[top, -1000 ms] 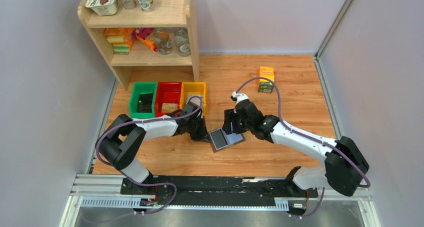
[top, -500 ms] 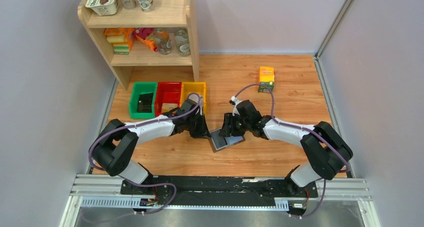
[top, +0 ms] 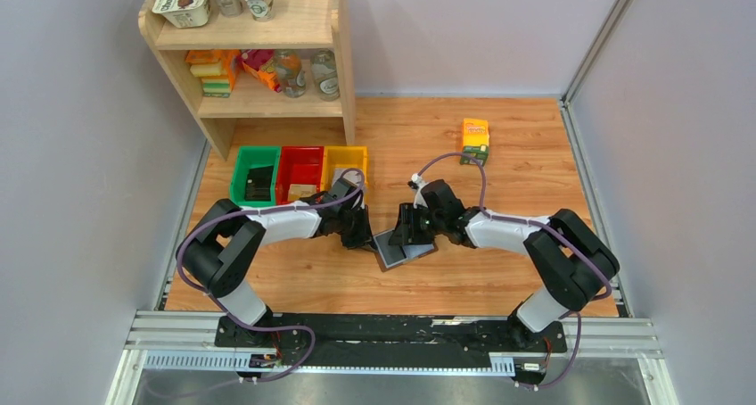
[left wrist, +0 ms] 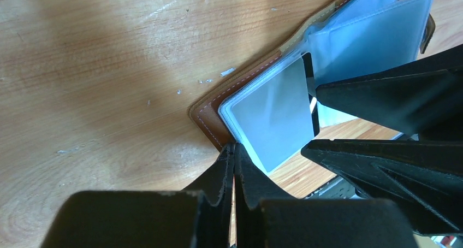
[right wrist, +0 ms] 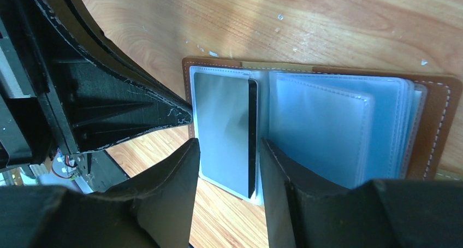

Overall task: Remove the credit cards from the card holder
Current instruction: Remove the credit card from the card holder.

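A small brown leather card holder [top: 397,252] lies open like a book at the centre of a scuffed wood-grain tabletop [top: 517,200]. Pale stitching runs along its rim, and its soft, frosted grey-blue plastic sleeves are fanned out. The sleeve nearest the left arm holds a credit card [right wrist: 223,130], a thin stiff rectangle with a glossy grey face and a black edge; no writing shows on it. The left claw [left wrist: 233,149], matte black with roughened edges, is pressed shut at 9 o'clock of the holder. Its tips touch the holder's corner, though whether a sleeve edge is pinched between them cannot be told. The right claw [right wrist: 229,141], reaching in from 3 o'clock, stands partly open, with one blunt finger to each side of the card's sleeve. At 1 o'clock, well apart, stands an orange-and-green carton [top: 474,141], its print too small to read. At 11 o'clock a pale wooden shelf [top: 303,17] carries a tub [top: 183,1] whose label appears to read "Chobani".
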`<state>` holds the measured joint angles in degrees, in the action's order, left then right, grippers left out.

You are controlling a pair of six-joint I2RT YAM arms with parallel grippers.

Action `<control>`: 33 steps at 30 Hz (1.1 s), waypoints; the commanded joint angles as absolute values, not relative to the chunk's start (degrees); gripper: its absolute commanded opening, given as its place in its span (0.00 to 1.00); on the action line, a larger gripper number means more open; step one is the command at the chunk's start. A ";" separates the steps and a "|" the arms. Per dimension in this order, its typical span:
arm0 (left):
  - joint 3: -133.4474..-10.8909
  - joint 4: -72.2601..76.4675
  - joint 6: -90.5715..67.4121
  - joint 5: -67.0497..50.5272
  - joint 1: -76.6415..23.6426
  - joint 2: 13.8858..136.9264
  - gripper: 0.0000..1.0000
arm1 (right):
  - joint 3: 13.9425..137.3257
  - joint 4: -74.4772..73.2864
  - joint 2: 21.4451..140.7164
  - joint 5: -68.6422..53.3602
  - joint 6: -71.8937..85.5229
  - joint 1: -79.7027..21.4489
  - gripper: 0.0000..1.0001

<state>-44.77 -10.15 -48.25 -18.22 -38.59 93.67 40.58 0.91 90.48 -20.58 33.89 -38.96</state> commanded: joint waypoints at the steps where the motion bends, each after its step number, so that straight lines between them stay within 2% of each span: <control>1: -45.35 -12.04 -47.46 -16.70 -38.58 95.01 0.02 | 40.34 4.30 90.97 -23.90 34.54 -38.85 0.46; 23: -47.28 -18.98 -44.65 -10.63 -38.58 94.92 0.00 | 37.44 9.05 86.92 -30.32 36.38 -38.32 0.43; 33: -47.37 -17.93 -45.35 -11.34 -39.37 95.10 0.00 | 36.91 17.22 92.45 -34.10 40.95 -38.14 0.29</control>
<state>-47.33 -15.97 -46.98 -15.03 -38.68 93.89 36.71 9.39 90.13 -30.09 37.80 -37.89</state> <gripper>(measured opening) 0.007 0.315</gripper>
